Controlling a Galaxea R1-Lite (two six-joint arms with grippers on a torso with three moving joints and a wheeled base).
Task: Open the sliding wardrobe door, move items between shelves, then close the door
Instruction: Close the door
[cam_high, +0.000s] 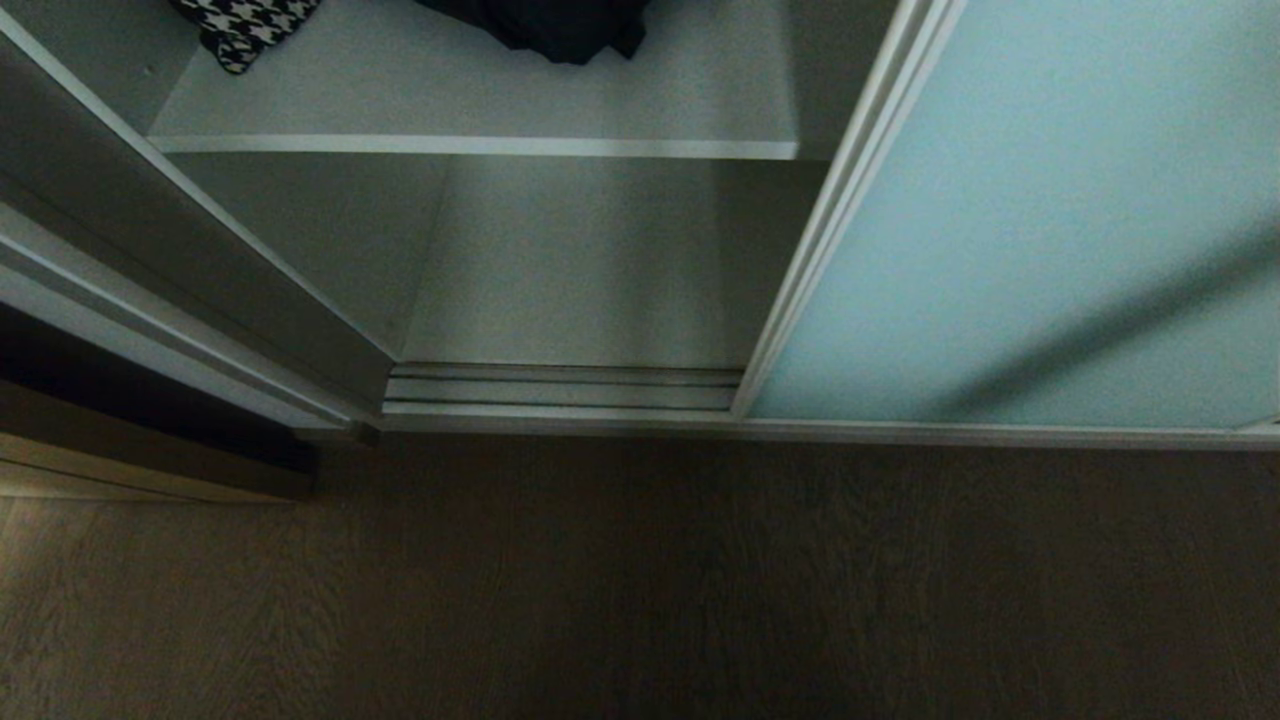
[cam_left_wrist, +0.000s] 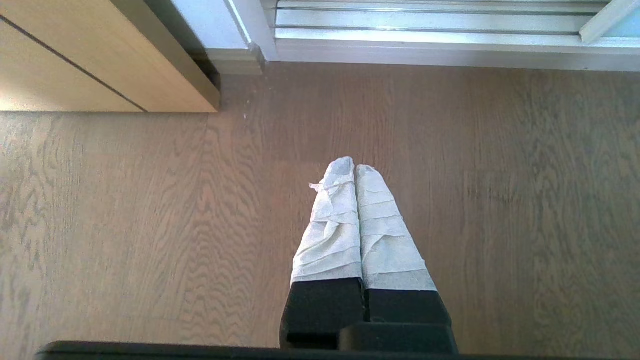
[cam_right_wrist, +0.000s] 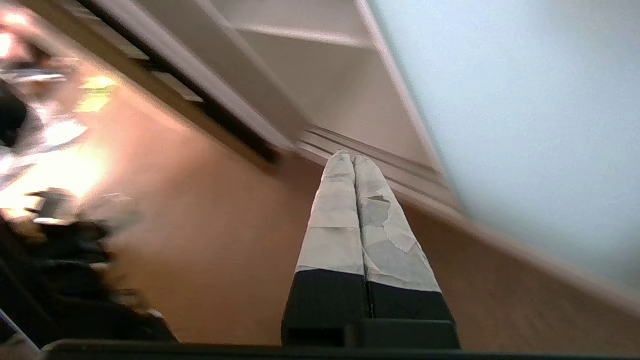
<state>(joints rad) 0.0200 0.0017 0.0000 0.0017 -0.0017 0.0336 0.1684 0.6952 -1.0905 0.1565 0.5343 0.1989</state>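
Here the sliding wardrobe door (cam_high: 1020, 230), frosted pale blue-green glass in a slim silver frame, stands slid to the right, leaving the left part of the wardrobe open. On the upper shelf (cam_high: 480, 146) lie a black garment (cam_high: 550, 25) toward the back and a black-and-white houndstooth cloth (cam_high: 250, 25) to its left, apart from each other. The bottom board (cam_high: 570, 300) below is bare, with the silver floor track (cam_high: 560, 390) along its front. Neither arm shows from the head. The left gripper (cam_left_wrist: 355, 167) hangs over the wood-grain floor (cam_left_wrist: 125, 225), its taped fingers pressed together on nothing. The right gripper (cam_right_wrist: 354, 157), likewise closed and empty, points toward the track near the door's edge.
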